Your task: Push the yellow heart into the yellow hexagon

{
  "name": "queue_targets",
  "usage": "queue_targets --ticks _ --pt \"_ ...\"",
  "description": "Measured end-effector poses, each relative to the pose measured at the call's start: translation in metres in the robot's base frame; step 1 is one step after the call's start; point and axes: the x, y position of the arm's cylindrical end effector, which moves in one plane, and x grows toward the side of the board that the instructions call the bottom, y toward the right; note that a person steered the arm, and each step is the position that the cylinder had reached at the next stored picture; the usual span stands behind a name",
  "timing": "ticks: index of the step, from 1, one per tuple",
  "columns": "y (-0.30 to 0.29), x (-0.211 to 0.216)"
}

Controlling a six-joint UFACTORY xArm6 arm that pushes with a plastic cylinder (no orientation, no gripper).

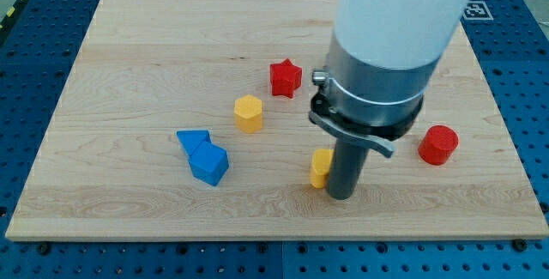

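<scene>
Wooden table (129,47) carries the blocks. With no gripper fitted, the rod's tip (340,196) stands touching the yellow heart (321,168) on its right side. That heart sits well apart from the yellow hexagon (248,112), up-left, so most of the pushing remains.

No readable words, brand names or numbers appear anywhere in this view. The only sign-like mark is a black-and-white square fiducial tag (474,9) at the view's top right, lying on the blue perforated base just beyond the wooden surface (129,73) and partly cut off by the arm; its pattern carries no legible characters. The coloured blocks bear no markings.
</scene>
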Motion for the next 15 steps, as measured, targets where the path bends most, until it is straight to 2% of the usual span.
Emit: queue_targets --ticks 2,4,6,10,12,13,15 --pt "-0.037 -0.017" --pt "-0.011 -0.036" --pt "0.048 -0.035" --pt "-0.030 -0.053" --pt "0.033 -0.042" --pt "0.034 -0.061" --pt "0.026 -0.071"
